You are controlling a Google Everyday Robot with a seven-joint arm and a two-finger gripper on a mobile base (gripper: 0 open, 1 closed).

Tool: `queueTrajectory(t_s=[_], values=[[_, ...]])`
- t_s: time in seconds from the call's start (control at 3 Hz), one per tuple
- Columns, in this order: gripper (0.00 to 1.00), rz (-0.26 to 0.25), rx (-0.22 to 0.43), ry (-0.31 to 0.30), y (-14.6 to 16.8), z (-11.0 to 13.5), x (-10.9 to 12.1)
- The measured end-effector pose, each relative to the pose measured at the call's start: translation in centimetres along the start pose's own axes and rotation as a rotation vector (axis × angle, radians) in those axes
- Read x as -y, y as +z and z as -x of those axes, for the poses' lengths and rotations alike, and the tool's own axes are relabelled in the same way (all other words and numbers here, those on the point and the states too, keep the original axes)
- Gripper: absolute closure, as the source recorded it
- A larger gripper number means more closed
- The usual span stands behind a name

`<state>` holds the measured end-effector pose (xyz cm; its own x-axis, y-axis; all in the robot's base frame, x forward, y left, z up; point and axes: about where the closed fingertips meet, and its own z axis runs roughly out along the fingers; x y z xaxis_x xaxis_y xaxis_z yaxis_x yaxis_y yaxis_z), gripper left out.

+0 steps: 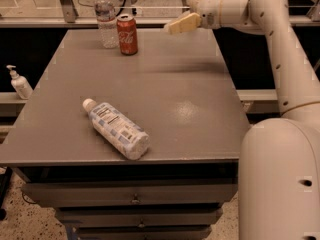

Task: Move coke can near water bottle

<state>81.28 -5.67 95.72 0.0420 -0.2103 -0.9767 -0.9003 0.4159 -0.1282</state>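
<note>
The red coke can [127, 34] stands upright at the far left of the grey table [165, 99]. It is right beside the slim clear water bottle [105, 17], which stands just to its left and behind it. My gripper [176, 26] hangs above the far edge of the table, to the right of the can and well apart from it. It is open and holds nothing.
A fatter bottle with a white-and-blue label [117, 130] lies on its side near the table's front left. A small white pump dispenser [19, 82] stands on a ledge off the left side. Drawers [135, 199] sit under the tabletop. My arm's base [280, 179] fills the right foreground.
</note>
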Motion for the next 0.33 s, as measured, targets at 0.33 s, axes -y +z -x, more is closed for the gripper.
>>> queueTrajectory(t_s=[0.33], values=[[0.0, 0.005, 0.004, -0.007, -0.04, 0.45, -0.03]])
